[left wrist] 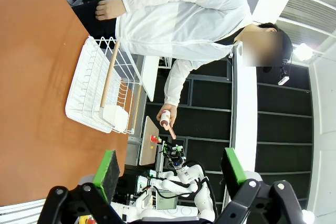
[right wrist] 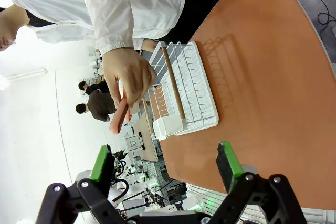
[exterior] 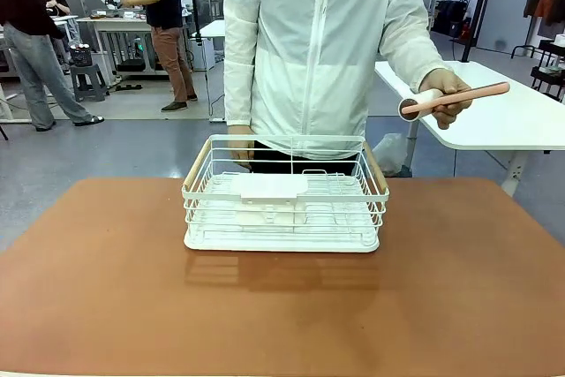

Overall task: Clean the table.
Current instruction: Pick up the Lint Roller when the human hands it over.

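Front view: the table (exterior: 282, 315), a smooth, matte reddish-brown slab with rounded corners, runs its long axis left to right. The white wire basket (exterior: 284, 241) with wooden side rails stands on it near the far edge. Up and to the right of the basket, the person's hand (exterior: 448, 86) grips a lint roller (exterior: 472, 94), its pink handle pointing away from the basket. The other hand (exterior: 240, 146) rests behind the basket's far rim.

Left wrist view: the table (left wrist: 31, 77) spreads beneath the basket (left wrist: 97, 95). The left gripper (left wrist: 170, 174) gapes wide with nothing between its green pads.

Right wrist view: the table (right wrist: 273, 77) carries the basket (right wrist: 191, 95). The right gripper (right wrist: 164, 163) is likewise spread wide and holds nothing.
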You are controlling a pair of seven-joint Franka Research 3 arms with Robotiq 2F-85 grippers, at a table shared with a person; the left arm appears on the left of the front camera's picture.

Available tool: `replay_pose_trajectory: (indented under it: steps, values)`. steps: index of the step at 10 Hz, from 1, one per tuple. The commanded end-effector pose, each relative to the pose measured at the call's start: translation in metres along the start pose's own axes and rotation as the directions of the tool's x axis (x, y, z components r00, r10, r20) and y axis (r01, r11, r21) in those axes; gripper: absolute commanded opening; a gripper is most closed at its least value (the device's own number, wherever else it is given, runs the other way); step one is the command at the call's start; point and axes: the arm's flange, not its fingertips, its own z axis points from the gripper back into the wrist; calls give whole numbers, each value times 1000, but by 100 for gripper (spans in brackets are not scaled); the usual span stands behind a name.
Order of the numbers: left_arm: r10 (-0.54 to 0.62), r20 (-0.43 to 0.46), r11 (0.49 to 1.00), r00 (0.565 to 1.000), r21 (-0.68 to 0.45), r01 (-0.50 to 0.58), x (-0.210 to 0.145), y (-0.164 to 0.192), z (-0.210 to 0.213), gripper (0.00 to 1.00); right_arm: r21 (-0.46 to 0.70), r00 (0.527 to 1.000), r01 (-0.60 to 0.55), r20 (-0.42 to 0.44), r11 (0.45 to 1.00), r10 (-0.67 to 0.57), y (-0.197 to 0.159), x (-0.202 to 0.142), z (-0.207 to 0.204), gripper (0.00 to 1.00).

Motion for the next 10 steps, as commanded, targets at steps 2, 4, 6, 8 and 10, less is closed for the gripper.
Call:
replay_pose_trajectory:
  steps: [2,4,6,8,10]
  values:
    - [-7,-9,1000,1000,-14,7,0,-1,4,100,-18,995,96,14,995,-95,12,4,1,100]
    - [-7,-9,1000,1000,-14,7,0,-1,4,100,-81,960,281,42,956,-278,52,-36,-18,100]
    - [-7,-9,1000,1000,-14,7,0,-1,4,100,-116,968,244,95,963,-233,89,-79,-68,100]
    - [-7,-9,1000,1000,-14,7,0,-1,4,100,-133,960,272,110,953,-259,113,-103,-106,100]
    - [-7,-9,1000,1000,-14,7,0,-1,4,100,-117,929,355,158,928,-335,129,-126,-129,100]
